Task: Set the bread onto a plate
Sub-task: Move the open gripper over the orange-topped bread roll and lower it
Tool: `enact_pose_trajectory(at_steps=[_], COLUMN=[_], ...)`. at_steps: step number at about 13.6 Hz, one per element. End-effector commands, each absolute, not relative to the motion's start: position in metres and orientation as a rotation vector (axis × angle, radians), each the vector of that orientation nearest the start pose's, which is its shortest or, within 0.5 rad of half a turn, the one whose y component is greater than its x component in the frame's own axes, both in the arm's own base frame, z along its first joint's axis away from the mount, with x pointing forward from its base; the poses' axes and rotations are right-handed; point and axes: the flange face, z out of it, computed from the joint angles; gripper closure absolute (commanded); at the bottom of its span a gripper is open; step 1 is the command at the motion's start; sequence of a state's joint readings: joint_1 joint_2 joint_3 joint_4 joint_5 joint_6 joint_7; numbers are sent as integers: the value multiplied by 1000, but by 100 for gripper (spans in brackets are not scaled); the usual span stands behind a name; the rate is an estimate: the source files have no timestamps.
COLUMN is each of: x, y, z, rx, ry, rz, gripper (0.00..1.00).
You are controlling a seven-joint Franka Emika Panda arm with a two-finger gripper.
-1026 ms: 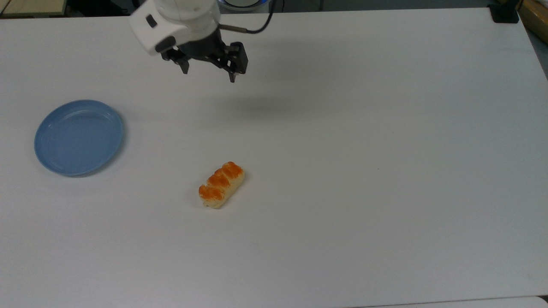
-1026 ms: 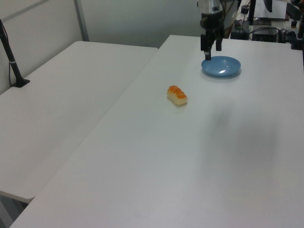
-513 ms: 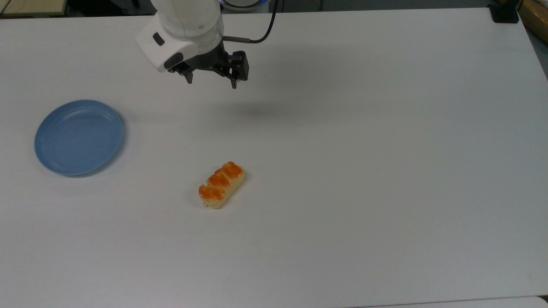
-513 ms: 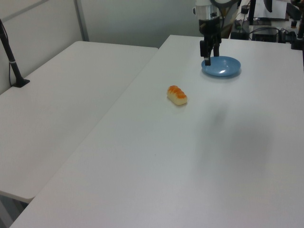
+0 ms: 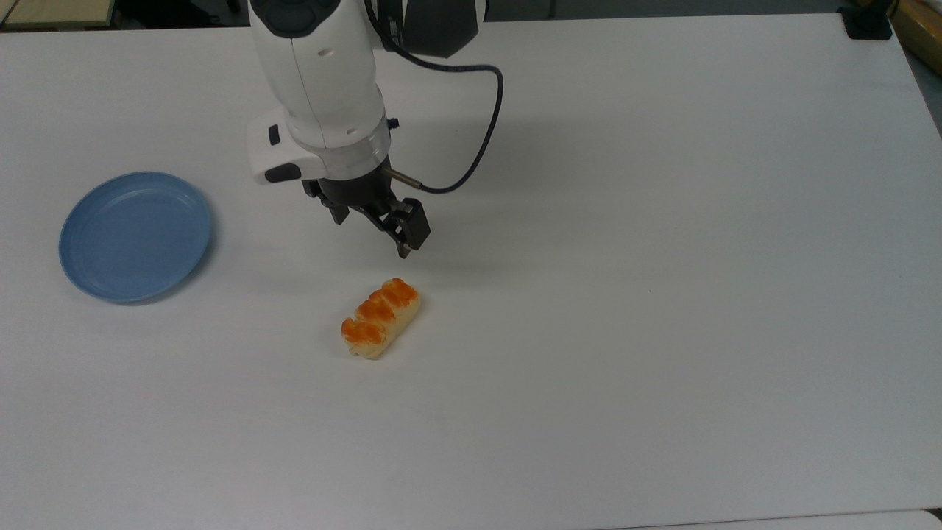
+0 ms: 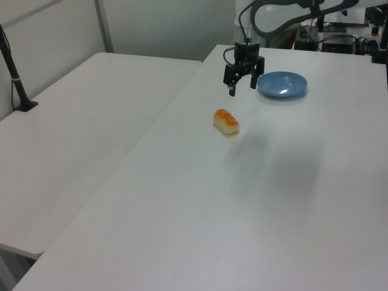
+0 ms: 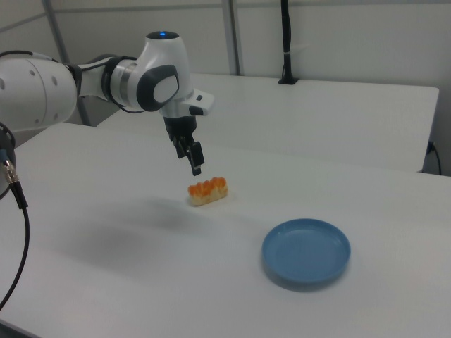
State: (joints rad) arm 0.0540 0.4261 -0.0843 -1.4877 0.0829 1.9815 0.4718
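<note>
The bread [image 5: 380, 318], a pale roll with three orange-brown bumps, lies on the white table near the middle of the top view. It also shows in the left view [image 6: 225, 121] and the right view [image 7: 207, 191]. The light-blue plate [image 5: 136, 235] sits bare at the top view's left, well apart from the bread [image 6: 282, 84] [image 7: 306, 252]. My gripper [image 5: 372, 234] hangs open just beyond the bread and above the table, holding nothing [image 6: 241, 88] [image 7: 192, 162].
A black cable [image 5: 482, 140] loops from the wrist over the table. A black clamp [image 5: 867, 26] sits at the top view's far right corner. In the left view a second white table [image 6: 79, 127] adjoins, with a black post [image 6: 17, 82].
The arm has swung from the table's far edge toward the bread and dropped lower. The fingers stay apart. Bread and plate have not moved.
</note>
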Motion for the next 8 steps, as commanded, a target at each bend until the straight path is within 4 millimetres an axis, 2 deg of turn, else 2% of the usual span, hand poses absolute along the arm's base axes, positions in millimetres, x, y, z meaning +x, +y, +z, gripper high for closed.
enact_pose_trajectory(at_steps=[1, 3, 4, 6, 8], x=[706, 709, 710, 713, 720], y=[6, 24, 23, 23, 23], z=[389, 374, 368, 341, 338], rx=[-2954, -2993, -3014, -3038, -3017], ry=[916, 865, 855, 849, 849], rz=[-77, -95, -96, -58, -152], gripper=[0, 0, 0, 0, 0])
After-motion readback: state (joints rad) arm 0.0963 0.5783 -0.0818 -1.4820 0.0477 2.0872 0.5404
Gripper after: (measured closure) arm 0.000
